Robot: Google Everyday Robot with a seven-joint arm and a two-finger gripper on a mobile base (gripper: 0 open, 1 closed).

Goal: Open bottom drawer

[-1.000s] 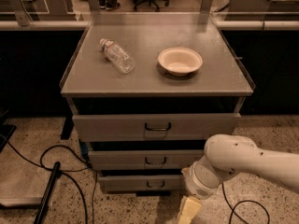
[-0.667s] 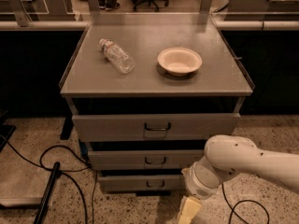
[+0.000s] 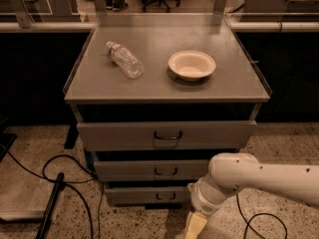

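The bottom drawer [image 3: 139,195] is the lowest and narrowest of three grey drawer fronts in the metal cabinet, and its front looks closed. Its small dark loop handle [image 3: 165,196] shows near the middle. My gripper [image 3: 194,226] hangs at the picture's lower edge, just right of and below that handle, in front of the drawer's right end. My white arm [image 3: 259,176] comes in from the right and hides that end of the drawer.
The middle drawer [image 3: 149,171] and the wide top drawer [image 3: 164,135] sit above. On the cabinet top [image 3: 149,86] lie a plastic bottle [image 3: 124,59] and a white bowl [image 3: 192,65]. Black cables [image 3: 65,183] run over the speckled floor at left.
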